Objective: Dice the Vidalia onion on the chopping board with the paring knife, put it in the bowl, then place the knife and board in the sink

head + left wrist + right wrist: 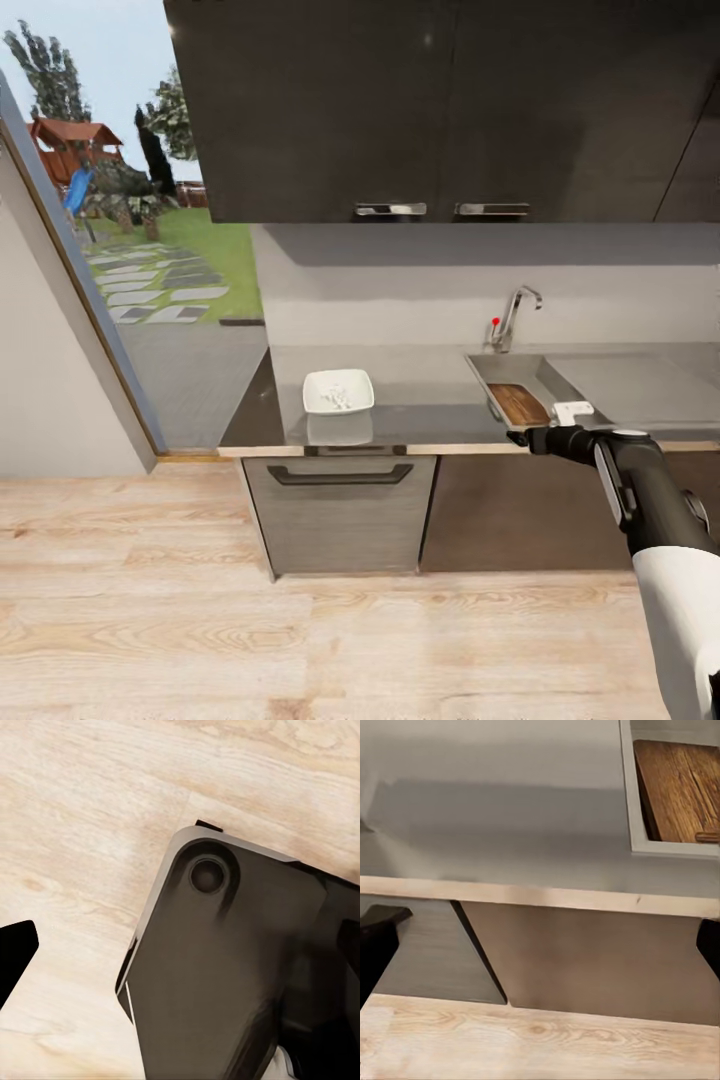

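Observation:
The white bowl (338, 390) stands on the grey countertop (420, 375) with pale diced onion bits (338, 399) inside. To its right, the brown chopping board (520, 403) (679, 791) lies in the steel sink (503, 372). A small reddish-brown end (707, 836) rests on the board; I cannot tell whether it is the paring knife. My right gripper (520, 438) (540, 937) hovers open and empty at the counter's front edge, just before the sink. My left gripper (180, 945) hangs open over the floor, holding nothing.
A chrome tap (512, 316) with a red knob rises behind the sink, and a drainboard (630, 385) lies to its right. Dark wall cabinets (440, 110) hang above. A grey drawer front (340, 510) sits under the bowl. Left is a glass door (150, 300); wood floor (300, 640) spreads in front.

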{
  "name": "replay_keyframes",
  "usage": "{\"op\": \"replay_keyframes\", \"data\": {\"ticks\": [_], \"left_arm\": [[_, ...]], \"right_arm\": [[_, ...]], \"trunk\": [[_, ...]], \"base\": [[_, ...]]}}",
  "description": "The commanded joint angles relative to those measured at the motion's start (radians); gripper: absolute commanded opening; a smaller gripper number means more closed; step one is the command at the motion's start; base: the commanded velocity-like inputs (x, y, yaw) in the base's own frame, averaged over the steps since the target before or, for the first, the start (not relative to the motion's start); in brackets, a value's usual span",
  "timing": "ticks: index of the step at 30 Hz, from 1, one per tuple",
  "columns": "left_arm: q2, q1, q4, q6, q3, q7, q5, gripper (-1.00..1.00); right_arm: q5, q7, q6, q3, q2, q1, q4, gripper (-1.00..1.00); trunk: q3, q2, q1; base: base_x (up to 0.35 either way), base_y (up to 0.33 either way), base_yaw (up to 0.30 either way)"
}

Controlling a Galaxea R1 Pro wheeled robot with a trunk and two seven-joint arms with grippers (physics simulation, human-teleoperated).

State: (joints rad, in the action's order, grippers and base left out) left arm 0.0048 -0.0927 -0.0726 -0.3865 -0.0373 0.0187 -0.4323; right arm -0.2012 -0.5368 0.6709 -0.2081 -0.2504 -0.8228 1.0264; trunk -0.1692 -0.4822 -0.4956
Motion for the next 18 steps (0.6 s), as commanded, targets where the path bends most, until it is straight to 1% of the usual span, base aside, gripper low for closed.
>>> {"op": "replay_keyframes", "data": {"ticks": [1,6,7,10,12,13,14,17,18], "left_arm": [[0.0,-0.002,-0.004,-0.006,-0.004,0.002,-0.005,1.0],[0.0,-0.002,-0.004,-0.006,-0.004,0.003,-0.005,1.0],[0.0,-0.002,-0.004,-0.006,-0.004,0.003,-0.005,1.0],[0.0,-0.002,-0.004,-0.006,-0.004,0.003,-0.005,1.0],[0.0,-0.002,-0.003,-0.006,-0.004,0.003,-0.005,1.0],[0.0,-0.002,-0.003,-0.006,-0.004,0.003,-0.005,1.0],[0.0,-0.002,-0.002,-0.005,-0.004,0.003,-0.005,1.0],[0.0,-0.002,-0.001,-0.005,-0.003,0.003,-0.003,1.0],[0.0,-0.002,-0.001,-0.005,-0.003,0.003,-0.002,1.0]], "right_arm": [[-0.01,-0.009,0.003,-0.002,0.0,-0.001,-0.003,1.0],[-0.013,-0.008,0.0,-0.002,0.0,-0.001,-0.041,1.0],[-0.023,-0.008,-0.012,-0.002,0.0,-0.001,-0.078,1.0],[-0.036,-0.008,-0.07,-0.002,0.0,-0.001,-0.139,1.0],[-0.042,-0.008,-0.151,-0.002,0.0,-0.001,-0.224,1.0],[-0.043,-0.008,-0.205,-0.002,0.0,-0.001,-0.281,1.0],[-0.044,-0.008,-0.235,-0.002,0.0,-0.001,-0.312,1.0],[-0.045,-0.006,-0.457,-0.002,0.001,-0.001,-0.535,1.0],[-0.046,-0.005,-0.498,-0.002,0.002,-0.001,-0.578,1.0]], "trunk": [[-0.002,-0.002,0.0],[-0.002,-0.002,0.0],[-0.002,-0.002,0.0],[-0.002,-0.002,0.0],[-0.002,-0.002,0.0],[-0.002,-0.002,0.0],[-0.002,-0.002,0.0],[-0.002,-0.002,0.0],[-0.002,-0.002,0.0]], "base": [[-0.024,0.001,0.0],[-0.01,0.001,0.0],[-0.001,0.0,0.0],[0.0,0.0,0.0],[0.0,0.0,0.0],[0.0,0.0,0.0],[0.0,0.0,0.0],[0.0,0.0,0.0],[0.0,0.0,0.0]]}}
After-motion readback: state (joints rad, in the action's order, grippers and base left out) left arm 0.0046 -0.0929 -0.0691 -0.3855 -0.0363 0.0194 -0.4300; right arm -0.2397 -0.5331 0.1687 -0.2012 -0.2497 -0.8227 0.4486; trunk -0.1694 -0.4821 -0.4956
